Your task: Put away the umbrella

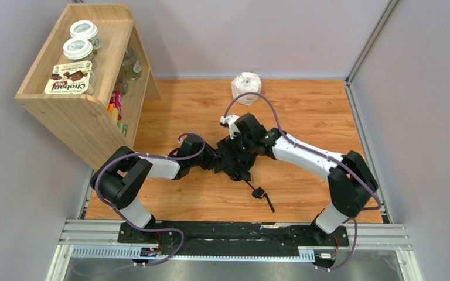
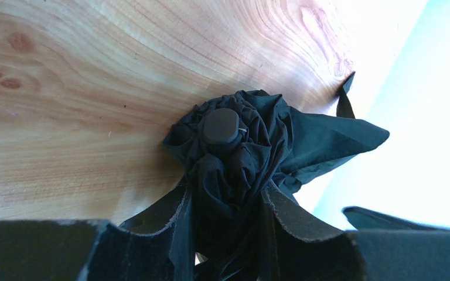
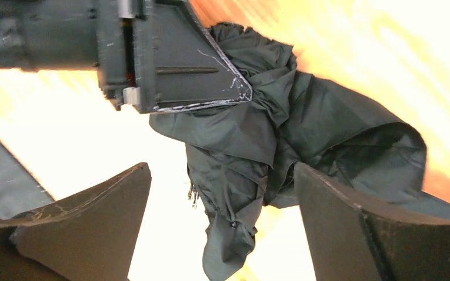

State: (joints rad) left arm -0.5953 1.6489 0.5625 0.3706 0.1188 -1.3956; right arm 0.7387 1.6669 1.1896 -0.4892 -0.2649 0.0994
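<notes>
The umbrella [image 1: 232, 159] is a crumpled black bundle on the wooden table, mid-centre. Its thin shaft runs toward the near right and ends in a small handle knob [image 1: 258, 191] with a strap. My left gripper [image 1: 212, 159] reaches in from the left and is shut on the bunched fabric. In the left wrist view the fingers [image 2: 152, 225] pinch the umbrella [image 2: 234, 164] just below its round top cap [image 2: 221, 126]. My right gripper [image 1: 243, 146] hovers over the bundle from the right. It is open [image 3: 222, 175], with loose umbrella fabric [image 3: 304, 123] lying below the spread fingers.
A wooden shelf unit [image 1: 85, 111] stands at the back left, with jars [image 1: 79, 50] and a snack box on top. A white crumpled object [image 1: 245, 88] sits at the table's far edge. Grey walls close in at the left, back and right. The left gripper's body [image 3: 170, 58] shows close in the right wrist view.
</notes>
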